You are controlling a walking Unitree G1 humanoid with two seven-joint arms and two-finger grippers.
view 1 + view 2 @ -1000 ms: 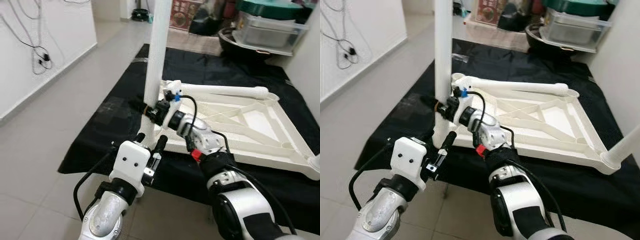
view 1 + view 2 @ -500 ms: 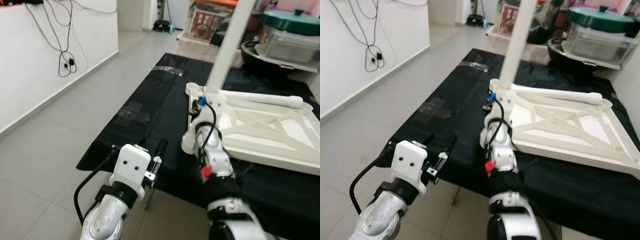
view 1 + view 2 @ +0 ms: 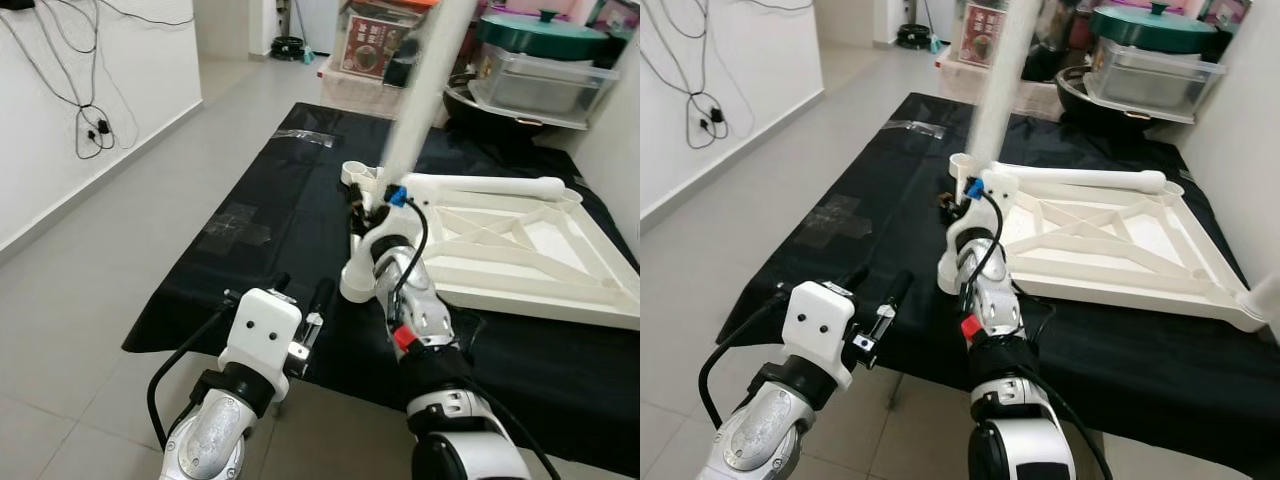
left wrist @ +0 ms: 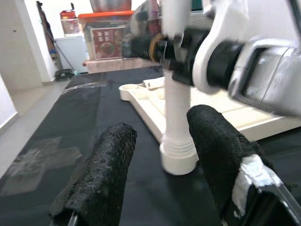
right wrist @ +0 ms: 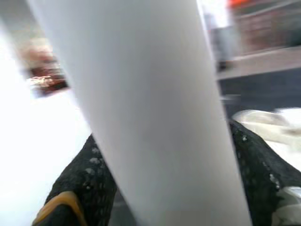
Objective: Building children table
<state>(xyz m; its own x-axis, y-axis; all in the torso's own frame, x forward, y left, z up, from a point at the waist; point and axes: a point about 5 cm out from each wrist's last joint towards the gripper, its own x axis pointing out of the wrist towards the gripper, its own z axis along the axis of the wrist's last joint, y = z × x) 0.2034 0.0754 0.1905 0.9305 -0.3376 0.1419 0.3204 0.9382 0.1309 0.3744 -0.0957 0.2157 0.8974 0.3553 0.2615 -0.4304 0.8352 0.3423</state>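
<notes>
While the white table leg (image 3: 425, 85) stands tilted, its threaded foot (image 4: 178, 157) rests in the socket at the near-left corner of the upturned white tabletop (image 3: 520, 250).

Item, leg: long white tube, leaning away from the robot and blurred in the head views. Base collar is the tabletop's own near-left corner socket.

Item, tabletop: lies underside up on the mat, cross ribs showing. An open round corner socket (image 3: 358, 173) sits at the far-left corner. A second leg (image 3: 490, 185) lies flat along the far edge.

Item, right gripper (image 3: 362, 200): clamped around the leg low on its shaft; the right wrist view shows black fingers (image 5: 84, 176) pressing either side of the tube.

Item, left gripper (image 4: 162, 160): fingers spread apart and empty, held over the mat's near edge and aimed at the leg's foot.

Handling note: the step in hand appears to be turning the leg to fasten it in its corner socket. It would go best with the leg brought upright first, its foot kept in the socket, then screwed tight. The low, one-sided grip leaves the long top free to sway; the left gripper could steady the shaft.

Surroundings: grey tiled floor (image 3: 120, 210), white wall with cables (image 3: 85, 125), storage boxes and a lidded pot (image 3: 545, 45) beyond the mat.
</notes>
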